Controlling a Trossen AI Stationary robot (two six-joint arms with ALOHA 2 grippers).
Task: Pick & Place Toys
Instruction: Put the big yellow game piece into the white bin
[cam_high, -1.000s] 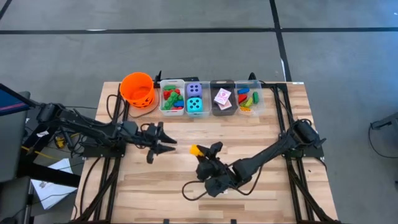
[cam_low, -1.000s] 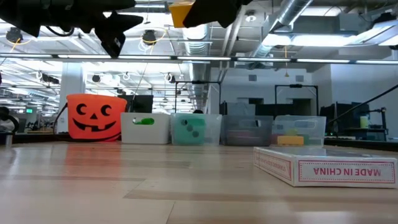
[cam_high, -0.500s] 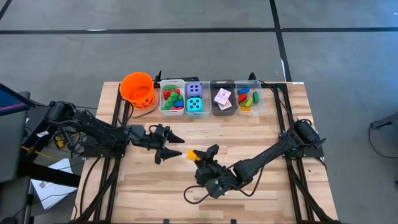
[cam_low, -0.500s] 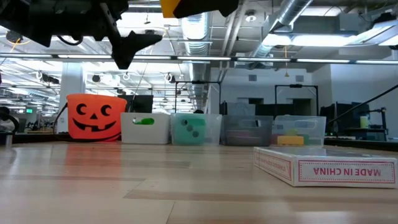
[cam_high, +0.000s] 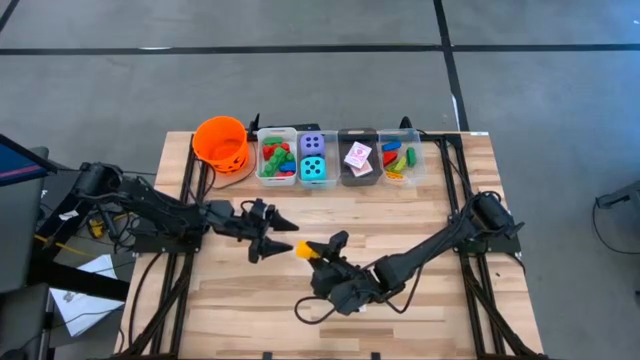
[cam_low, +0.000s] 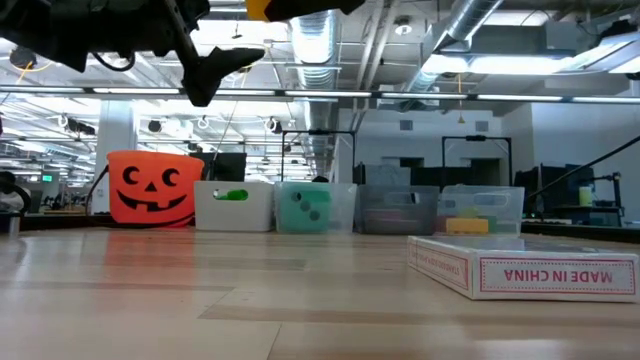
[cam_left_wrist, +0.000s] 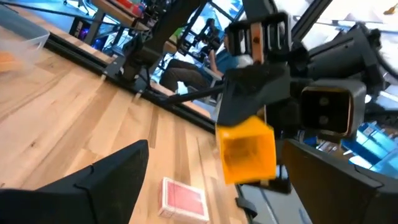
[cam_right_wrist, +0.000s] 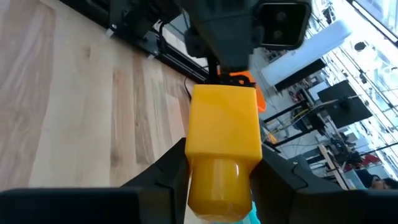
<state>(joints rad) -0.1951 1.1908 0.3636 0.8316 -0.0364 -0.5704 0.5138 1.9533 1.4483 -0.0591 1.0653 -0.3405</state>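
A yellow brick (cam_high: 303, 249) hangs high over the table's middle, with my right gripper (cam_high: 314, 247) shut on it. My left gripper (cam_high: 285, 235) stands open just left of the brick, level with it and pointing at it. In the left wrist view the brick (cam_left_wrist: 247, 149) shows ahead between the two wide-apart fingers (cam_left_wrist: 112, 180), untouched. Other toys lie in the clear bins: bricks (cam_high: 277, 159), the purple and teal dice (cam_high: 313, 160), and pink-backed cards (cam_high: 357, 155). My right gripper pinches the yellow brick's two opposite sides (cam_right_wrist: 198, 155) between its two fingers (cam_right_wrist: 165, 168). The fingers come level from the table's right, and the brick's far end sticks out past their tips toward my left gripper. The brick is lifted clear of the table.
An orange pumpkin bucket (cam_high: 221, 142) stands at the far left, beside the row of clear bins (cam_high: 398, 158) along the far edge. A red card box (cam_low: 520, 268) lies flat on the wood below the arms, seen also as a deck (cam_left_wrist: 183, 199).
My left gripper has moved toward the table's right, toward the brick, and opened wide. My right gripper has carried the yellow brick a little toward the table's left and near edge, closing the gap between the two grippers; the brick stays clear of the table.
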